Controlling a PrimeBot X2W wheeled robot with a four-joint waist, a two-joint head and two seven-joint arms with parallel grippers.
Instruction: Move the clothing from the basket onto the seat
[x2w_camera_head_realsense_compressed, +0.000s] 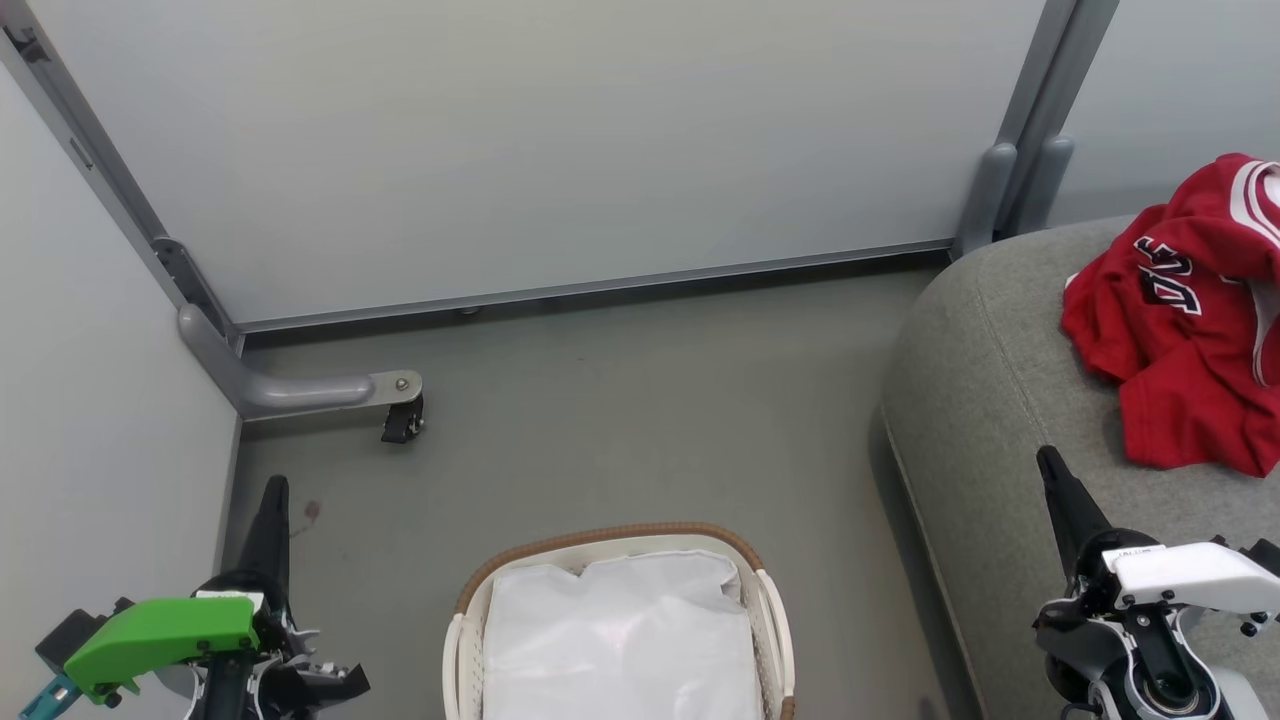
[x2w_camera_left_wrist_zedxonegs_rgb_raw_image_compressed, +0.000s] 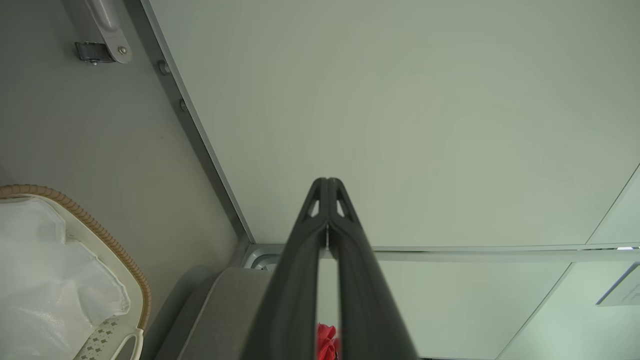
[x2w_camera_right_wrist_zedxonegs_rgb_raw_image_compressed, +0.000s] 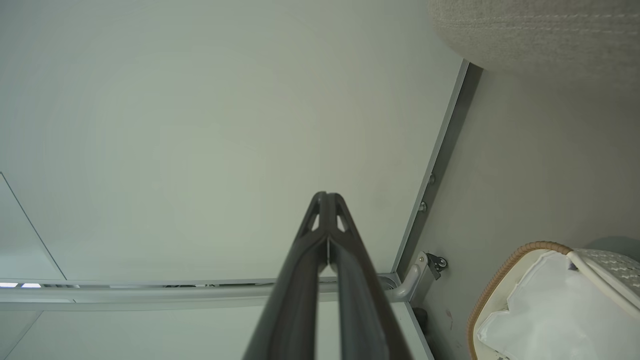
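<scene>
Status: transfer judged not complete. The red clothing (x2w_camera_head_realsense_compressed: 1190, 320) lies heaped on the seat (x2w_camera_head_realsense_compressed: 990, 380), right of the basket (x2w_camera_head_realsense_compressed: 610, 534). Inside the basket, the white liner (x2w_camera_head_realsense_compressed: 620, 640) is exposed with no red fabric on it. The left gripper (x2w_camera_head_realsense_compressed: 274, 492) and right gripper (x2w_camera_head_realsense_compressed: 1050, 462) flank the basket, jaws closed and empty.

Red clothing (x2w_camera_head_realsense_compressed: 1185, 330) lies bunched on the grey seat (x2w_camera_head_realsense_compressed: 980, 400) at right. The basket (x2w_camera_head_realsense_compressed: 610, 536) stands on the floor (x2w_camera_head_realsense_compressed: 620, 420), with its white liner (x2w_camera_head_realsense_compressed: 620, 640) exposed. The left hand (x2w_camera_head_realsense_compressed: 275, 492) and right hand (x2w_camera_head_realsense_compressed: 1050, 465) point forward, fingers pressed together, holding nothing.
</scene>
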